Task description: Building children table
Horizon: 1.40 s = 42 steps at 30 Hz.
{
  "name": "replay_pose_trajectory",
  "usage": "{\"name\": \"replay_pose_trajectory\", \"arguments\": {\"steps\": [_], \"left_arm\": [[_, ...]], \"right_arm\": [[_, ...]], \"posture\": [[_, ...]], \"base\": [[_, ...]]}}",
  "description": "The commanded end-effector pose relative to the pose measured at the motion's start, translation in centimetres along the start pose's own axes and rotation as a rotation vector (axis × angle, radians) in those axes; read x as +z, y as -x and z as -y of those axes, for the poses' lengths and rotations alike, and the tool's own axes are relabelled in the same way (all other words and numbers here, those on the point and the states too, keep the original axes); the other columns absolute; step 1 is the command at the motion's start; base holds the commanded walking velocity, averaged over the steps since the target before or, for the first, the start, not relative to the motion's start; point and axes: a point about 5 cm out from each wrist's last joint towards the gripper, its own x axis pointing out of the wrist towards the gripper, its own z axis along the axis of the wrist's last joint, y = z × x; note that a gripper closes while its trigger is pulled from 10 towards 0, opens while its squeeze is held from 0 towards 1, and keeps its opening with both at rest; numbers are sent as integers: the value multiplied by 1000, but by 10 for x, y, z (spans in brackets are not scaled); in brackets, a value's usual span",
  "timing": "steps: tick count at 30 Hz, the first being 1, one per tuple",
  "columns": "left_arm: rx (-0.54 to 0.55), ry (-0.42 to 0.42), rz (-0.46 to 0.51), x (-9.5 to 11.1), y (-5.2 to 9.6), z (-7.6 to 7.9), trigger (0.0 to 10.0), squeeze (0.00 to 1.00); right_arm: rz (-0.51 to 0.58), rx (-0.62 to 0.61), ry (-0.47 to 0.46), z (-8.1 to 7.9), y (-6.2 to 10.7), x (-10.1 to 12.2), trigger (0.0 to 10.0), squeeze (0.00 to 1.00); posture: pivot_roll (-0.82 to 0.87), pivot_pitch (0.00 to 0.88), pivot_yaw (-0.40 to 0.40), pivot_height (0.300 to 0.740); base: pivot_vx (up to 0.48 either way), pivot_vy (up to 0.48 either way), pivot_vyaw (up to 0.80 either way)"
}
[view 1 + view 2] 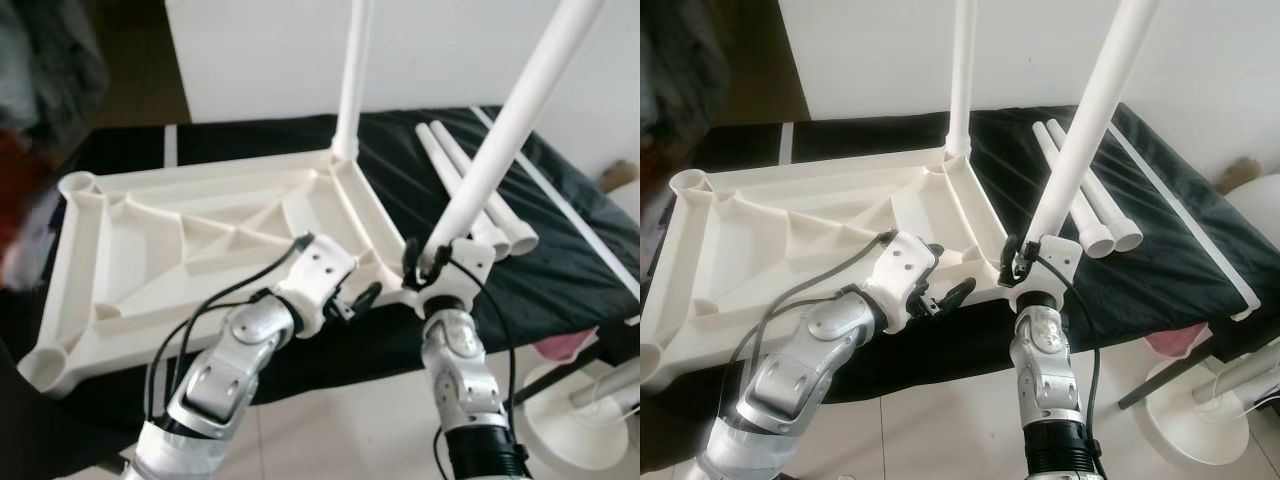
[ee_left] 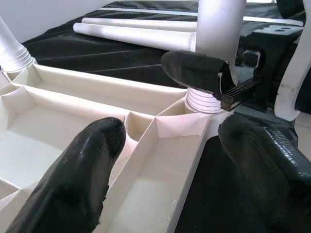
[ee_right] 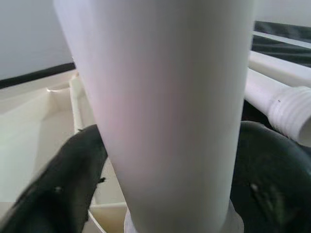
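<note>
From the left eye view, an upturned white tabletop (image 1: 190, 240) lies ribbed side up on a black cloth (image 1: 560, 250). One white leg (image 1: 352, 80) stands upright in the tabletop's far corner socket. A second leg (image 1: 510, 130) rises tilted from the tabletop's near corner, and the right gripper (image 1: 425, 262) is clamped around its base. The left gripper (image 1: 362, 298) sits at the tabletop's near edge, just beside that corner, fingers spread and holding nothing. Two spare legs (image 1: 470, 190) lie side by side on the cloth beyond that corner. A white round base (image 1: 575, 425) stands on the floor, well apart from the tabletop.

In the left wrist view, the left gripper's two black fingers (image 2: 73, 179) stand wide apart, the left one over the tabletop's ribs (image 2: 160, 145), the right one past its edge over the black cloth. Ahead, the tilted leg's threaded end (image 2: 201, 99) sits in the corner socket, with a right gripper finger (image 2: 194, 70) pressed on the leg above it.

In the right wrist view, the tilted leg (image 3: 170, 107) stands between the right gripper's fingers (image 3: 63, 189), which touch it on both sides. The spare legs' threaded ends (image 3: 291, 114) lie beyond it.
</note>
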Motion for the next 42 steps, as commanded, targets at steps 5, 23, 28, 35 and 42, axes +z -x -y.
{"name": "replay_pose_trajectory", "arguments": {"steps": [5,23,28,35,42], "left_arm": [[15,-7,2,1,0,0,10000,0],[31,-17,7,3,-5,-1,10000,0],[32,-15,9,3,-5,0,10000,0],[41,-17,11,4,-5,-3,10000,0],[44,-13,13,4,-4,-3,10000,0]], "right_arm": [[15,100,28,14,-1,7,10000,1000],[-77,584,179,31,-23,18,10000,0],[-124,689,237,33,-27,15,10000,0],[-170,745,275,41,-34,12,0,0],[-194,741,268,50,-34,9,0,0]], "posture": [[23,41,-40,740],[18,51,-47,740],[27,49,-48,740],[31,48,-48,740],[26,55,-45,740]], "base": [[0,0,0],[0,0,0],[0,0,0],[0,0,0],[0,0,0]]}}
